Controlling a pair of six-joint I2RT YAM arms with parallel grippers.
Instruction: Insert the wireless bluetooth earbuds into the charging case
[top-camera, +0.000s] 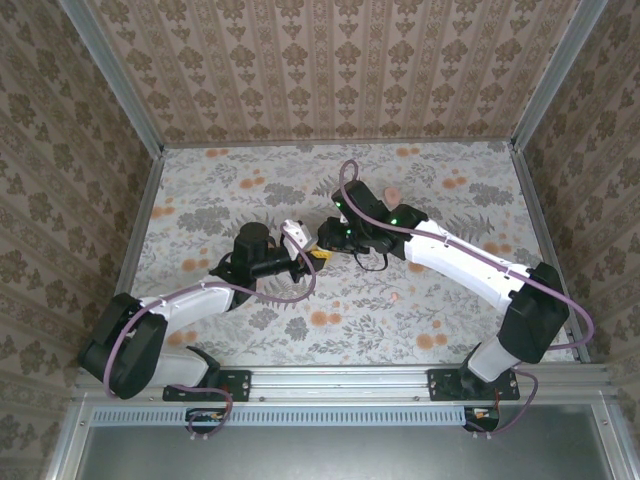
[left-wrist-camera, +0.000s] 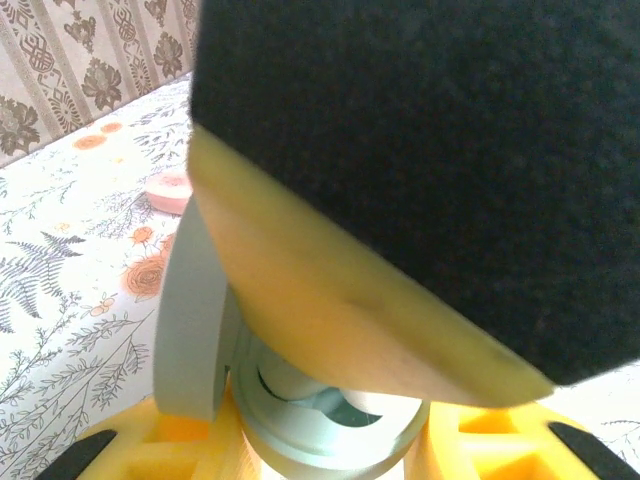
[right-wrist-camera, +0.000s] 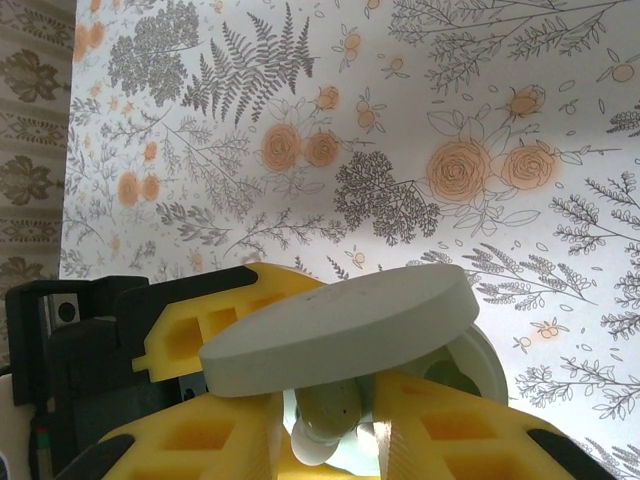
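My left gripper (left-wrist-camera: 330, 445) is shut on a pale mint-white charging case (left-wrist-camera: 330, 425), its yellow fingers on either side of the round base. The lid (left-wrist-camera: 190, 330) stands open at the left. From above, the case (top-camera: 296, 235) sits at mid-table where the two grippers meet. My right gripper (right-wrist-camera: 335, 435) is closing around a mint earbud (right-wrist-camera: 330, 415), at the case base (right-wrist-camera: 470, 365) and under the raised lid (right-wrist-camera: 340, 325). The right finger (left-wrist-camera: 340, 310) hangs right above the case opening and hides part of it.
A pink case (left-wrist-camera: 170, 190) lies on the floral table beyond the grippers, also seen from above (top-camera: 393, 193). A tiny pink bud (top-camera: 397, 297) lies near the right arm. Patterned walls close the table on three sides.
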